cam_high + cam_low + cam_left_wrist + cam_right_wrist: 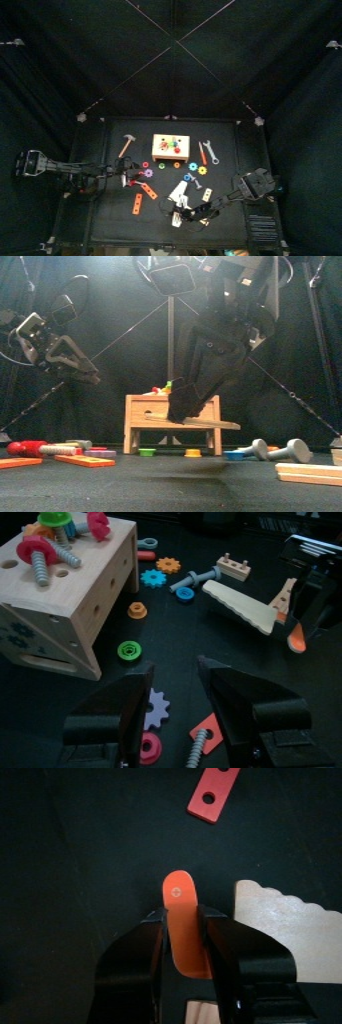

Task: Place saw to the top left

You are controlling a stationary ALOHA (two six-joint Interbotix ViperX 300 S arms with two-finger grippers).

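Observation:
The saw is a pale flat piece with a toothed edge, sticking out beside my right gripper. The jaws are shut on an orange rounded piece with a small printed mark that sits against the saw. In the front view the saw hangs slightly tilted above the table at the gripper. In the top view the gripper is near the table's front middle. The left wrist view shows the saw too. My left gripper is open and empty, at the table's left.
A wooden block with bolts stands mid-table. A hammer lies to its left and a wrench to its right. An orange strip lies front left and a red strip beyond the right gripper. Gears lie by the block.

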